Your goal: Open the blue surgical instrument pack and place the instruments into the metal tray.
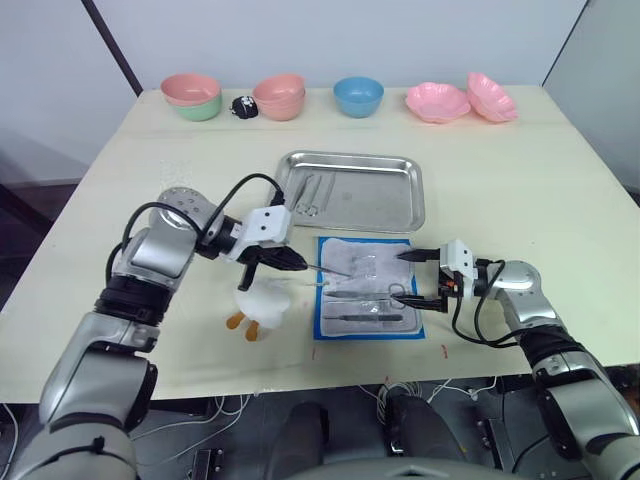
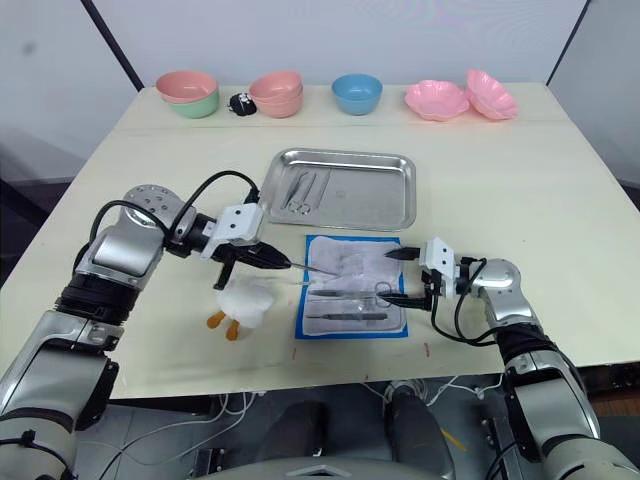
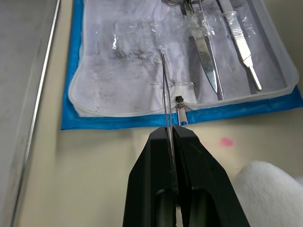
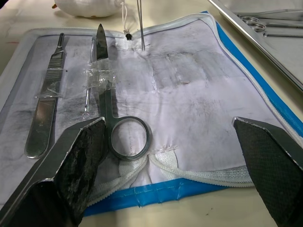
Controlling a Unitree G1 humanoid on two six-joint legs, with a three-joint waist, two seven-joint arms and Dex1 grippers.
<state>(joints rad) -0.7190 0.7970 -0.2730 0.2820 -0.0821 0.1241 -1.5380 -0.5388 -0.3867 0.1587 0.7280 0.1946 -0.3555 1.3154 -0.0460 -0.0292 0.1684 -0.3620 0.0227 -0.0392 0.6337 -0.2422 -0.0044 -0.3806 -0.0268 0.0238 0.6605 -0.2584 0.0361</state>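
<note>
Blue surgical instrument pack (image 1: 366,286) lay open and flat on table (image 1: 520,190), just in front of metal tray (image 1: 385,200). You saw scissors (image 4: 108,94) and flat tool (image 4: 45,111) lying on its white lining. Your left gripper (image 3: 171,137) was pinched shut on thin tweezers (image 3: 165,90), tips over pack's edge. Your right gripper (image 1: 425,275) stood wide open at pack's right side, holding nothing. Some instruments (image 1: 308,195) lay in tray. White duck toy (image 1: 260,305) sat left of pack.
</note>
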